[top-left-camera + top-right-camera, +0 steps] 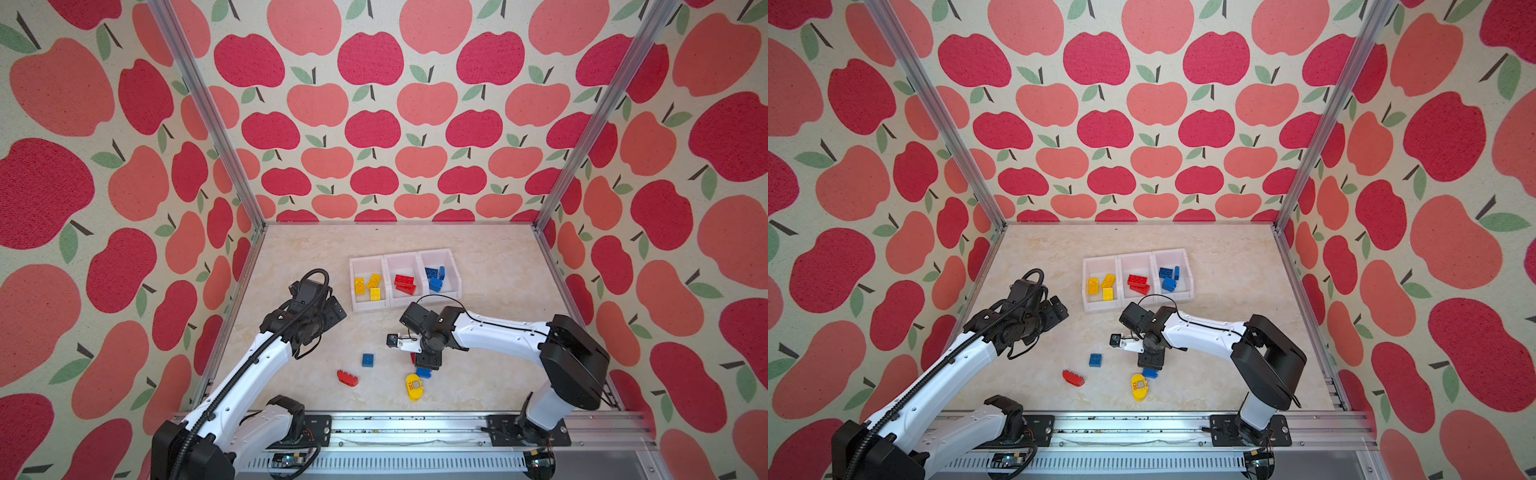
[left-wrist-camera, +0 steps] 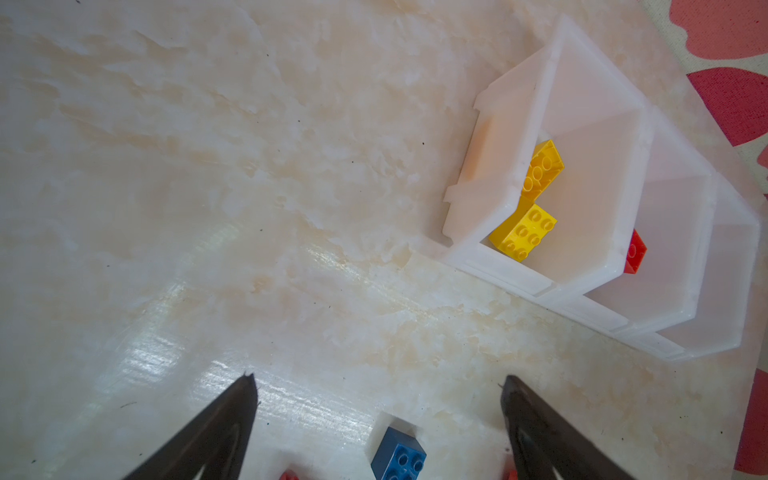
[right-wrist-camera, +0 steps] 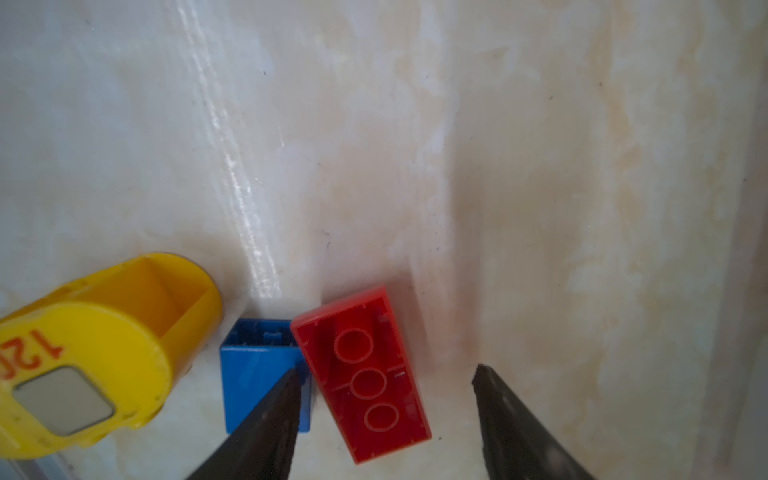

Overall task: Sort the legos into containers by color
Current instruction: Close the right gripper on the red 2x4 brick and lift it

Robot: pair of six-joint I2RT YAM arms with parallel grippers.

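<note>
The containers (image 1: 371, 306) stand in a row at mid table, with yellow legos (image 1: 368, 286) in the left one, red legos (image 1: 405, 284) in the middle one and blue legos (image 1: 435, 277) in the right one. My right gripper (image 3: 386, 370) is open and low over the table, its jaws either side of an upside-down red brick (image 3: 365, 374). A blue brick (image 3: 262, 374) lies against that red brick, and the yellow "120" piece (image 3: 83, 353) is beside it. My left gripper (image 2: 379, 377) hangs open and empty left of the containers (image 2: 498, 166).
A loose blue brick (image 1: 368, 360) and a red brick (image 1: 347, 378) lie on the table in front of the left arm. The blue one (image 2: 399, 455) also shows in the left wrist view. Apple-patterned walls and metal posts (image 1: 249, 195) enclose the table.
</note>
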